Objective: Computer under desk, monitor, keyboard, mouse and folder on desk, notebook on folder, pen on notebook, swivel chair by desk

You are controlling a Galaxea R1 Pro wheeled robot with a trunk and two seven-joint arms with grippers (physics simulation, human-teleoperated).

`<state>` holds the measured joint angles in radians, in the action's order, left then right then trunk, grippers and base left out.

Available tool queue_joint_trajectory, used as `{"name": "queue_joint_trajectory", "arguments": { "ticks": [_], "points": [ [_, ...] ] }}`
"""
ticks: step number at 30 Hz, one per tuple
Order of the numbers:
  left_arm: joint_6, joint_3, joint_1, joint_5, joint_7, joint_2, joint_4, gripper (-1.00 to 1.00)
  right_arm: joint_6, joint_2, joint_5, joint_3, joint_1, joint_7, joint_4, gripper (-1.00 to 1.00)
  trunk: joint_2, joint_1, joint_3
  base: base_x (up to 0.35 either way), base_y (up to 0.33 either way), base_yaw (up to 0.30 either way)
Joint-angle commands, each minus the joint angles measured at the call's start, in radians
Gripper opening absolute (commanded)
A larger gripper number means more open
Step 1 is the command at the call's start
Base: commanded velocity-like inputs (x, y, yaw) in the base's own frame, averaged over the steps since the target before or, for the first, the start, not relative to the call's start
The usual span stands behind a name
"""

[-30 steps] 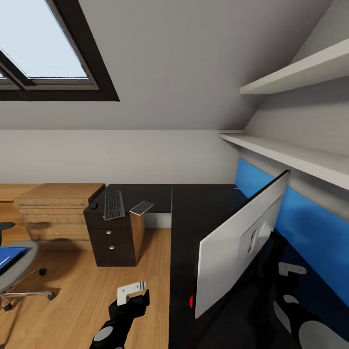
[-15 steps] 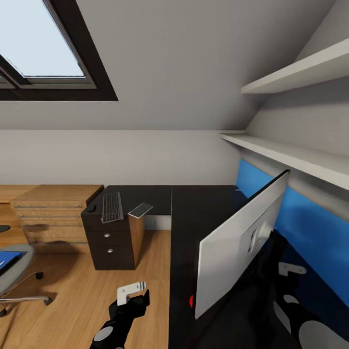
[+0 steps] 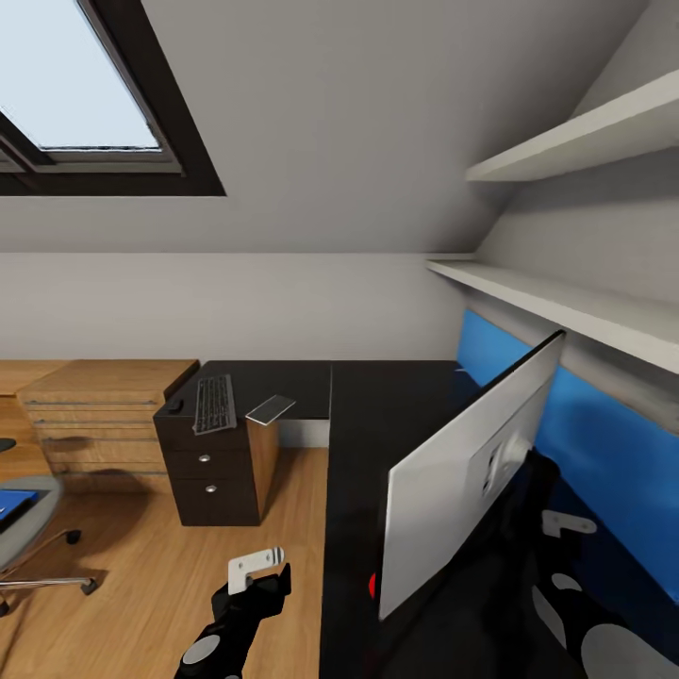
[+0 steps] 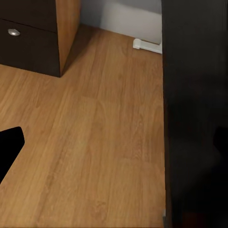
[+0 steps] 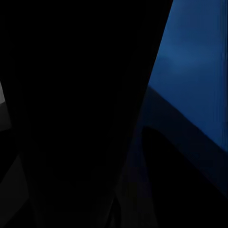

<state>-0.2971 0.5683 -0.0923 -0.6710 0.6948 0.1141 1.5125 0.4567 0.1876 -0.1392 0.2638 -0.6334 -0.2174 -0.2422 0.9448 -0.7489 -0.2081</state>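
Sloped grey ceiling and a skylight (image 3: pixel 71 85) at upper left frame an attic bedroom with a wooden floor (image 3: pixel 132 585). One L-shaped black desk (image 3: pixel 377 415) runs from centre to lower right. Over it the right gripper holds one monitor (image 3: pixel 462 471), tilted, its pale back toward the camera, right of centre. One keyboard (image 3: pixel 214 404), one small mouse (image 3: pixel 174 405) just left of it, and one grey notebook (image 3: pixel 271 408) to its right lie on the desk's far wing above the drawer unit (image 3: pixel 207 476). One swivel chair (image 3: pixel 28 528) sits at the left edge, one blue folder (image 3: pixel 11 506) on its seat.

The left gripper (image 3: pixel 256 566) hangs low at bottom centre over the floor; I cannot tell how its jaws stand. The right gripper (image 3: pixel 566 521) is behind the monitor at lower right, jaws unclear.
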Motion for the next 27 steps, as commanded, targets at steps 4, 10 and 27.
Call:
{"name": "queue_joint_trajectory", "arguments": {
  "ticks": [4,10,27],
  "points": [
    [-0.003,0.002,-0.001,-0.005,0.008,0.001,0.002,1.00,0.004,0.000,-0.013,0.003,-0.002,-0.003,-0.001,-1.00,0.001,0.000,-0.001,0.000,-0.060,0.000],
    [-0.003,0.002,-0.001,-0.006,0.008,0.000,0.002,1.00,0.004,0.000,-0.013,0.002,-0.002,-0.003,-0.001,-1.00,0.001,0.000,-0.001,0.000,-0.121,0.000],
    [-0.002,0.002,-0.001,-0.006,0.008,0.001,0.002,1.00,0.004,0.001,-0.013,0.002,-0.002,-0.003,-0.002,-1.00,0.001,0.000,-0.001,0.000,-0.006,0.000]
  ]
}}
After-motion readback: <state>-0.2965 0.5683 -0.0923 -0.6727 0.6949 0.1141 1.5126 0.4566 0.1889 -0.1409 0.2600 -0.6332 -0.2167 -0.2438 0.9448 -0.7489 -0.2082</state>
